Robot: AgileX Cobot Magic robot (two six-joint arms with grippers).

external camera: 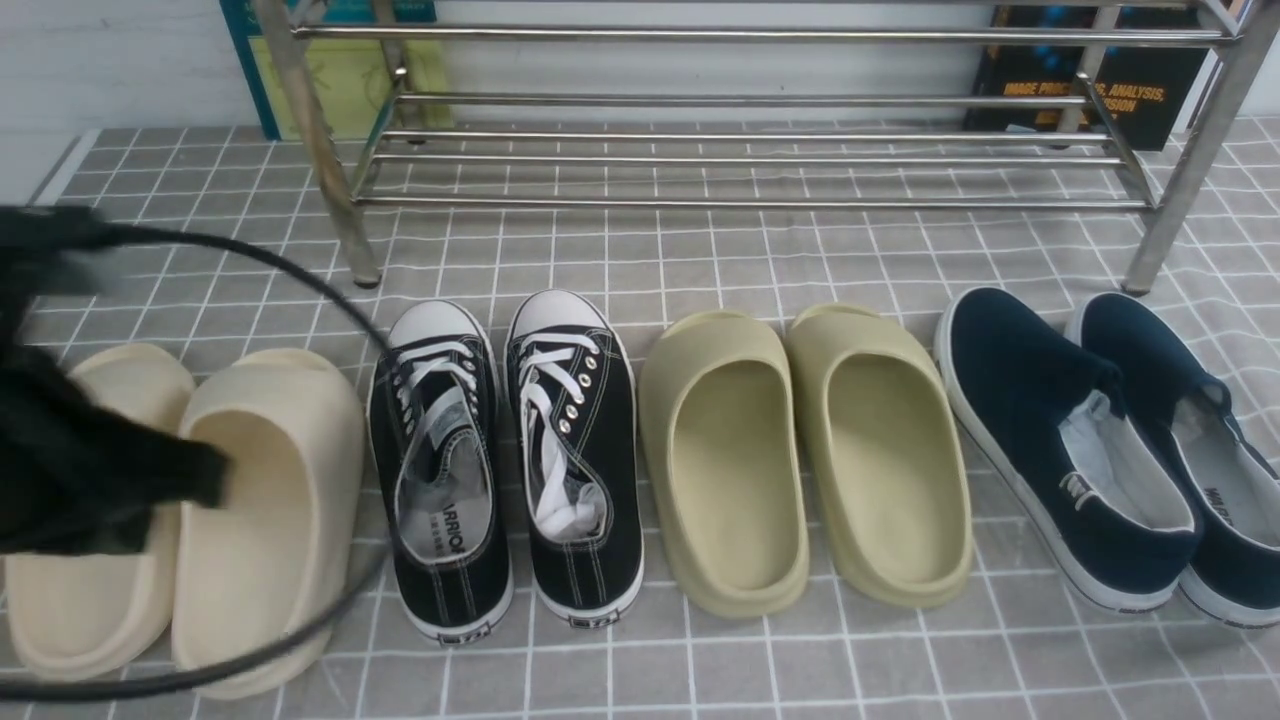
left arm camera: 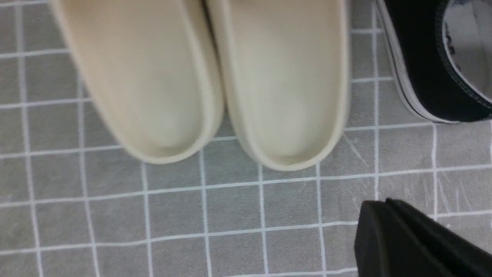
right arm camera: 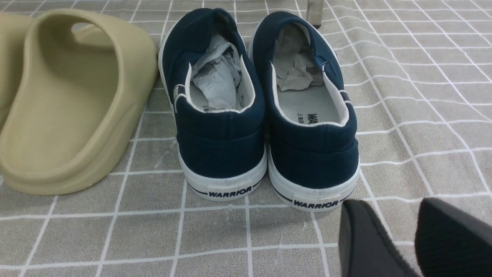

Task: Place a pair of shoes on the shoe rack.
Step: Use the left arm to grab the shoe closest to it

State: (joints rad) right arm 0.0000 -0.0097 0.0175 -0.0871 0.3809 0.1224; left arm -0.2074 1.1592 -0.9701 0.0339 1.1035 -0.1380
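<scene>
Shoe rack [external camera: 740, 160]: far side, silver tubes across most of the width, legs on the grey checked cloth [external camera: 700, 660].
Black sneakers [external camera: 575, 470]: near, left of centre, side by side, toes toward the rack.
Cream slides [external camera: 270, 520]: left end, just beside the sneakers.
Olive slides [external camera: 725, 470]: right of the sneakers.
Navy slip-ons [external camera: 1050, 430]: right end, cut by the edge.
Left arm [external camera: 70, 460]: blurred black, over the cream slides.
Cable [external camera: 180, 237]: loops around them.
</scene>
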